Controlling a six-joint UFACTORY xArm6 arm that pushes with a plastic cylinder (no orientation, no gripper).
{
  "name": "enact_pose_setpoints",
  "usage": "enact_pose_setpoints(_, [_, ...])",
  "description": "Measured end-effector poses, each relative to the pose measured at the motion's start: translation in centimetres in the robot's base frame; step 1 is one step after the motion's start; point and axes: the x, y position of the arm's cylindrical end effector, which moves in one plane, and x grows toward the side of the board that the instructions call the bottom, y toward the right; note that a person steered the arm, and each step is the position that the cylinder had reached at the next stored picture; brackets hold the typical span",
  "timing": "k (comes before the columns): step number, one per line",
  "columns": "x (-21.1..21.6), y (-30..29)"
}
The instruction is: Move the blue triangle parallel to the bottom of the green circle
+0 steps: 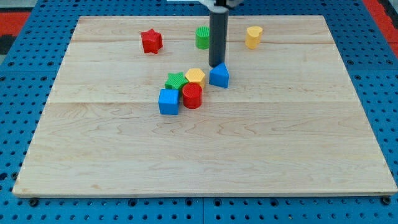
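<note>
The pale wooden board point(205, 149) with visible grain and 3 long plank seams lies on a blue pegboard surface point(25, 74) dotted with holes. My straight dark rod point(217, 37) comes down from the view's top, smooth and matte; it carries no jaws and grips nothing. My tip point(216, 65) rests at the upper edge of the blue triangle block point(219, 76), touching or just about touching it. That blue wedge-shaped piece sits just right of a tight cluster of 4 plastic blocks: a blue cube point(168, 101), a red cylinder point(192, 96), a ribbed green star-shaped block point(176, 81) and a yellow hexagonal block point(195, 76). The green circle block point(203, 37), a ribbed cylinder, stands toward the view's top, just left of my rod and partly beside it, above the blue triangle. A red star block point(151, 41) lies further left, and a yellow heart-shaped block point(253, 37) stands right of the rod.
</note>
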Motion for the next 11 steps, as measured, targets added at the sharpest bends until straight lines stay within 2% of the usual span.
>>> enact_pose_setpoints(1, [2.2,1.1])
enact_pose_setpoints(2, [8.8,2.7])
enact_pose_setpoints(3, [14.2,7.3])
enact_pose_setpoints(4, [18.3,9.2])
enact_pose_setpoints(5, [14.6,1.9])
enact_pose_setpoints(6, [9.0,-0.4])
enact_pose_setpoints(8, [0.7,-7.0])
enact_pose_setpoints(9, [1.7,-4.0])
enact_pose_setpoints(10, [-0.6,-9.3])
enact_pose_setpoints(11, [-1.3,-11.0])
